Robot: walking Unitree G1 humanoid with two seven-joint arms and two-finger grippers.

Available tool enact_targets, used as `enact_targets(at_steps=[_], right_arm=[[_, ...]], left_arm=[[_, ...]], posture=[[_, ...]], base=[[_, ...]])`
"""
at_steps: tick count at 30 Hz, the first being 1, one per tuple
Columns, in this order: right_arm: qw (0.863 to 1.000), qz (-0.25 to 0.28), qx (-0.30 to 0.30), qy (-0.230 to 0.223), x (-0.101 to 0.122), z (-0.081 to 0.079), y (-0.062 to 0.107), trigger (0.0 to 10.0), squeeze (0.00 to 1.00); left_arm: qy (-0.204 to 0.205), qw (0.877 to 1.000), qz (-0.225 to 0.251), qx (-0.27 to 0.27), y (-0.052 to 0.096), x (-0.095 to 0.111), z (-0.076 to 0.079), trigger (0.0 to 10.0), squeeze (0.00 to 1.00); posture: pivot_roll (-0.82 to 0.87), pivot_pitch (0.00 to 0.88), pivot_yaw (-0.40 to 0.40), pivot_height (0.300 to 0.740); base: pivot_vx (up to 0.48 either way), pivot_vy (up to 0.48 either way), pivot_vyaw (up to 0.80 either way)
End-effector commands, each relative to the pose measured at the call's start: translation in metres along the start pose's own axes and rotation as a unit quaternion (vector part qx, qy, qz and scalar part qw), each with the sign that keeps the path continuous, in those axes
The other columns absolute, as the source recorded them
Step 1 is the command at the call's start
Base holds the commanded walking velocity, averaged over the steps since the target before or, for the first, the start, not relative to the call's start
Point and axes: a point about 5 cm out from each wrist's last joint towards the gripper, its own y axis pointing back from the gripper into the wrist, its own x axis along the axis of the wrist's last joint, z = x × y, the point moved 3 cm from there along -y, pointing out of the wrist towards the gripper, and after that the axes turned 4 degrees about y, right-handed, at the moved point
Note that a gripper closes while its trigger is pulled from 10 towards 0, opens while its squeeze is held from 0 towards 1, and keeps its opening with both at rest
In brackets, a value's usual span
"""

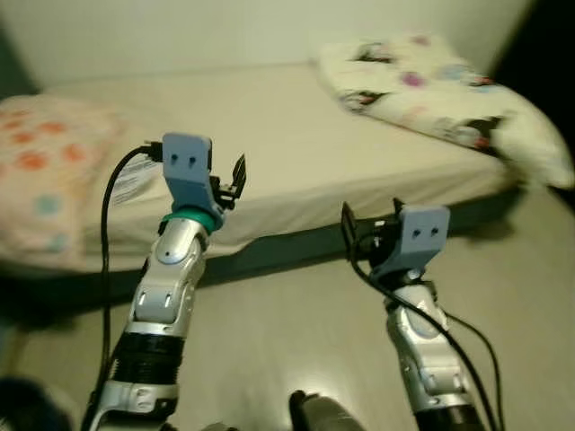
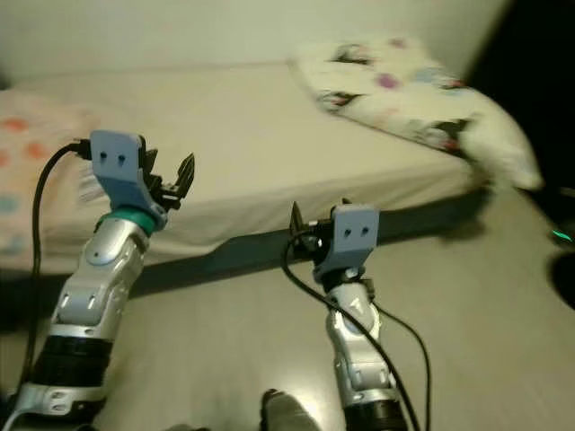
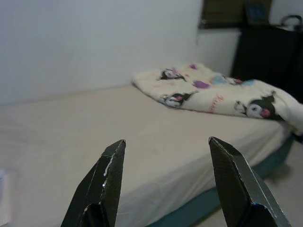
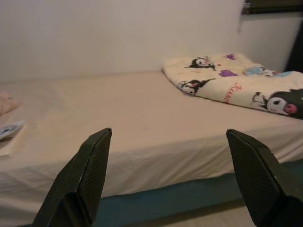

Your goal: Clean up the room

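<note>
Both arms are raised in front of a low bed (image 1: 296, 153) — a beige sheet over a mattress with a dark teal edge along the floor side. The left gripper (image 3: 165, 156) hovers in the air at the near edge of the mattress, its two black fingers (image 3: 106, 184) spread well apart with nothing between them. Beyond its fingertips lies the bare sheet, and farther off toward the robot's right a folded cream blanket (image 3: 218, 92) printed with cartoon figures rests on the far end of the bed, against the wall.

The right gripper (image 4: 170, 151) hangs lower, above the pale floor (image 1: 296, 332) just short of the bed's edge. Its fingers (image 4: 85, 179) stand even wider apart — also holding nothing. Ahead of it stretches the sheet; the cartoon blanket lies beyond and to the right of its tips, while off to the left a flat printed paper or booklet (image 4: 10, 135) lies on the sheet near a pink-patterned pillow (image 1: 45, 171). That pillow sits on the bed to the left of the left gripper. Black cables (image 1: 106, 233) trail from both wrists.
</note>
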Motion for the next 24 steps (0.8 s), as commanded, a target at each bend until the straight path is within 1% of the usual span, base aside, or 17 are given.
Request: enact_targets(at_steps=[1,6,8,9,11,12,13,14,15,16,17,19,20,23,24], right_arm=[[1.000,-0.003,0.001,-0.004,-0.001,-0.001,0.000,10.0,0.00],[1.000,0.003,0.002,-0.002,0.002,0.001,-0.004,10.0,0.00],[1.000,0.008,0.001,0.007,0.002,0.004,-0.008,10.0,0.00],[1.000,0.008,0.001,0.007,0.002,0.004,-0.008,10.0,0.00],[1.000,0.010,0.000,0.020,0.002,0.008,-0.011,10.0,0.00],[0.999,0.019,0.002,0.037,0.006,0.010,-0.014,10.0,0.00],[0.998,0.030,0.002,0.049,0.011,0.013,-0.018,10.0,0.00],[0.997,0.040,0.002,0.059,0.017,0.015,-0.021,10.0,0.00],[0.997,0.040,0.002,0.059,0.017,0.015,-0.021,10.0,0.00],[0.996,0.062,0.002,0.071,0.030,0.018,-0.028,10.0,0.00],[0.995,0.073,0.003,0.075,0.036,0.019,-0.030,10.0,0.00],[0.994,0.079,0.003,0.078,0.041,0.019,-0.032,10.0,0.00],[0.994,0.084,0.003,0.077,0.044,0.020,-0.034,10.0,0.00],[0.994,0.077,0.004,0.075,0.039,0.020,-0.033,10.0,0.00],[0.995,0.067,0.004,0.068,0.033,0.019,-0.032,10.0,0.00]], left_arm=[[-0.006,1.000,-0.010,0.004,0.002,-0.006,-0.004,10.0,0.00],[-0.011,1.000,-0.016,0.006,0.004,-0.010,-0.006,10.0,0.00],[-0.024,0.999,-0.027,0.017,0.008,-0.021,-0.013,10.0,0.00],[-0.024,0.999,-0.027,0.017,0.008,-0.021,-0.013,10.0,0.00],[-0.034,0.998,-0.037,0.025,0.011,-0.030,-0.019,10.0,0.00],[-0.054,0.997,-0.037,0.028,0.014,-0.033,-0.022,10.0,0.00],[-0.066,0.997,-0.038,0.030,0.016,-0.035,-0.025,10.0,0.00],[-0.073,0.996,-0.037,0.033,0.017,-0.035,-0.027,10.0,0.00],[-0.073,0.996,-0.037,0.033,0.017,-0.035,-0.027,10.0,0.00],[-0.078,0.996,-0.035,0.035,0.018,-0.034,-0.030,10.0,0.00],[-0.080,0.996,-0.034,0.035,0.018,-0.033,-0.031,10.0,0.00],[-0.082,0.996,-0.033,0.035,0.018,-0.032,-0.031,10.0,0.00],[-0.087,0.995,-0.027,0.034,0.018,-0.029,-0.032,10.0,0.00],[-0.088,0.995,-0.024,0.033,0.017,-0.027,-0.032,10.0,0.00],[-0.089,0.995,-0.023,0.032,0.018,-0.028,-0.031,10.0,0.00]], posture=[[-0.15,0.044,0.044,0.740],[-0.14,0.045,0.047,0.740],[-0.14,0.045,0.053,0.740],[-0.14,0.045,0.053,0.740],[-0.14,0.045,0.053,0.740],[-0.13,0.047,0.056,0.740],[-0.13,0.046,0.054,0.740],[-0.13,0.046,0.054,0.740],[-0.13,0.046,0.054,0.740],[-0.12,0.046,0.051,0.740],[-0.12,0.046,0.051,0.740],[-0.12,0.046,0.051,0.740],[-0.11,0.046,0.048,0.740],[-0.11,0.047,0.046,0.740],[-0.10,0.047,0.045,0.740]], base=[[0.000,0.000,-0.80],[0.000,0.000,-0.80],[0.000,0.000,-0.80],[0.000,0.000,-0.80],[0.000,0.000,-0.80],[0.000,0.000,-0.80],[0.000,0.000,-0.80],[0.000,0.000,-0.80],[0.000,0.000,-0.80],[0.000,0.000,-0.80],[0.000,0.000,-0.80],[0.000,0.000,-0.80],[0.000,0.000,0.00],[0.000,0.000,0.00],[0.000,0.000,0.00]])
